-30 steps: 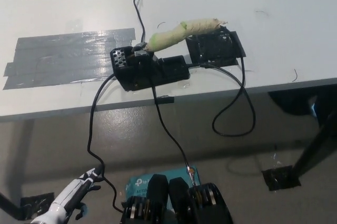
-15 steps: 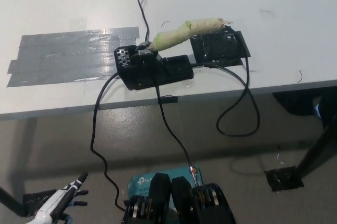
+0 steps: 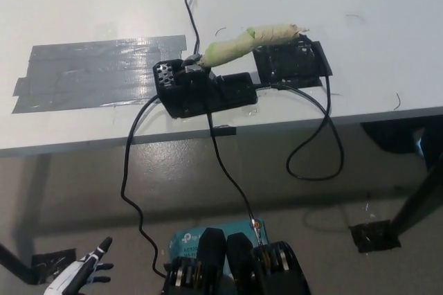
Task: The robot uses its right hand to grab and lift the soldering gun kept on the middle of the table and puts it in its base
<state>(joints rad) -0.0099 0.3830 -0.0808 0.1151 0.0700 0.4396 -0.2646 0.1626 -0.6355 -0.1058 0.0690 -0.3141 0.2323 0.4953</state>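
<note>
White table (image 3: 360,4) above a grey floor (image 3: 62,191), seen steeply from overhead. Left robot hand (image 3: 82,275), white, at the lower left corner, low over the floor and well apart from the table; its fingers are spread and it grasps nothing. The right robot hand is out of view.

Near the table's front edge sits the black base (image 3: 208,91). The iron (image 3: 242,42), its handle wrapped in pale green and tan tape, lies tilted with its tip end down in the base and its handle reaching up and to the right. Just right of the base, touching the handle's far end, is a black mat (image 3: 291,63) fixed flat on the table. A broad patch of grey tape (image 3: 97,73) covers the table left of the base.

A thin black wire (image 3: 192,18) runs from the base toward the table's far side. Two black cables (image 3: 128,170) leave the base and hang over the front edge to the floor; a third forms a loop (image 3: 315,149) below the edge at the right. A teal box (image 3: 183,243) lies on the floor at the bottom middle.
</note>
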